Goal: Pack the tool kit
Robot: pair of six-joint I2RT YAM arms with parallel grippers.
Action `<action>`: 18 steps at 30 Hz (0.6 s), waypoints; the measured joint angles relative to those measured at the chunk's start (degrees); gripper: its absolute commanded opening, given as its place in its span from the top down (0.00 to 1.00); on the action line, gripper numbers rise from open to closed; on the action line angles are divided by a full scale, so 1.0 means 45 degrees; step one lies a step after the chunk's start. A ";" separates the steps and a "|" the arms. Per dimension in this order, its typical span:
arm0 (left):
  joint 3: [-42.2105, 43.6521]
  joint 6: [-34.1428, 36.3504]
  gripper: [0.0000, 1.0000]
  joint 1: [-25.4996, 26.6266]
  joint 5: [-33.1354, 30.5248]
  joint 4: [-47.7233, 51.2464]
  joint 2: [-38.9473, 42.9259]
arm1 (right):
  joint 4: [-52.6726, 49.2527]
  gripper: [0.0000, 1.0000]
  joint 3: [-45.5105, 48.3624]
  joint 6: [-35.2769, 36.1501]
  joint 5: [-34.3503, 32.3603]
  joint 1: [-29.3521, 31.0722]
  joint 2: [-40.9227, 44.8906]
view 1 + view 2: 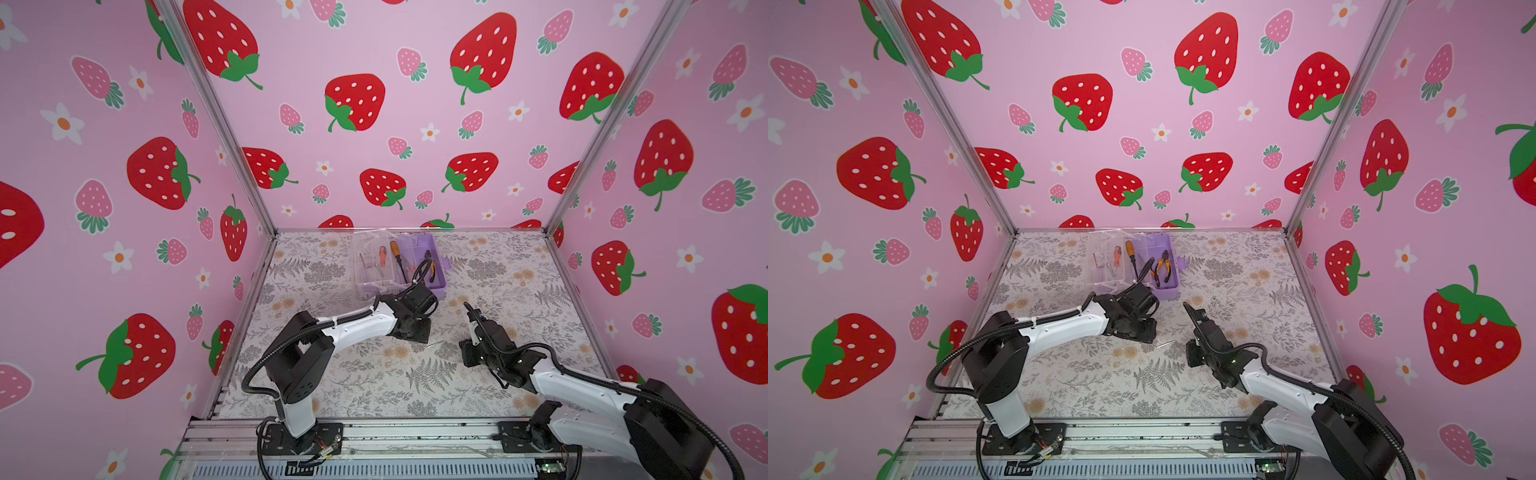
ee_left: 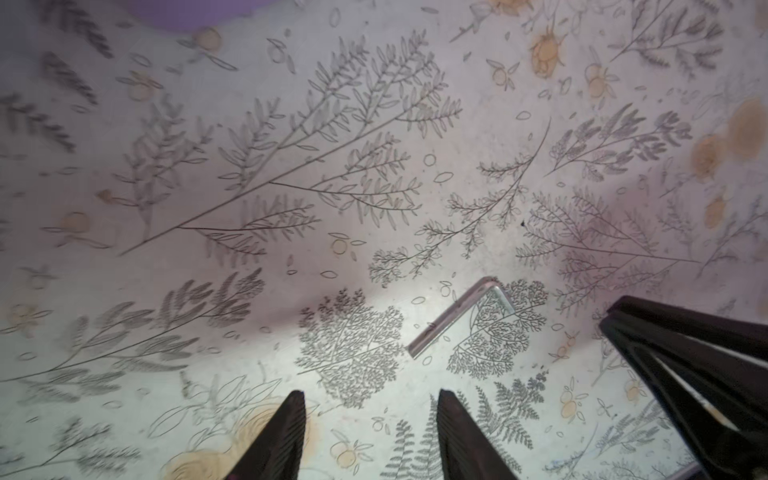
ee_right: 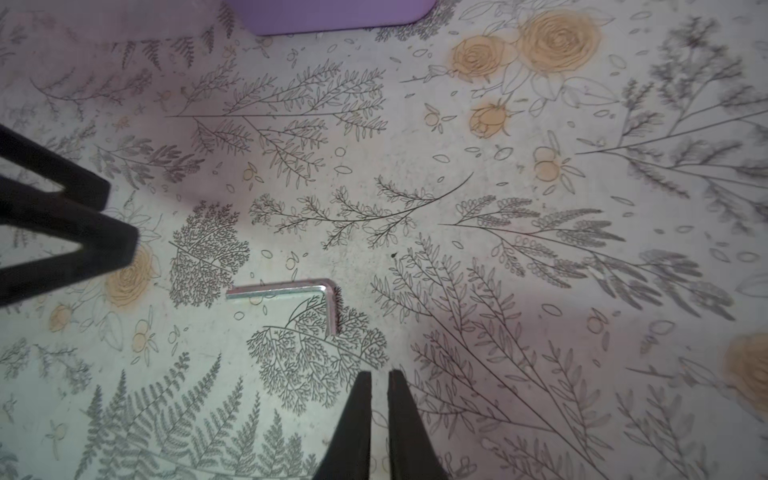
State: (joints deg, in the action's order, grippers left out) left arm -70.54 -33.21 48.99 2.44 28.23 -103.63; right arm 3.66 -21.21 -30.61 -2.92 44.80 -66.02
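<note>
One hex key (image 2: 449,318) lies flat on the floral mat (image 1: 374,374), out in the open between the two arms and clear of both. The left gripper (image 2: 370,415) hangs over the mat with its fingers spread and nothing between them. The key sits just ahead of those tips, nearer one finger than the other, and touches neither. The right gripper (image 3: 378,399) has its fingers drawn almost together on nothing, and the key (image 3: 282,291) lies a little beyond and to one side of its tips.

In both top views the key (image 1: 436,343) (image 1: 1166,343) shows as a thin bent line just beside the left wrist, with the right gripper (image 1: 467,307) on the key's other side, near it but apart.

Behind the left arm, at the far edge of the mat, stands the lilac box (image 1: 438,286) with its clear lid (image 1: 370,249) swung open. Pliers (image 1: 1163,266) and a screwdriver (image 1: 1130,249) lie inside it, and a smaller screwdriver (image 1: 1117,252) shows through the clear plastic beside them.
</note>
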 measured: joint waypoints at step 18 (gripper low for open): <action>-0.2123 0.0840 0.46 0.1603 -0.0913 -0.0335 -0.2545 | 0.0607 0.88 0.0738 -0.0865 0.3526 -0.3594 0.1001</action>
State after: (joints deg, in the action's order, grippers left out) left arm -80.09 -29.43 56.21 -1.67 26.72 -115.09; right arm 6.39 -17.89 -34.50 12.95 28.62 -61.52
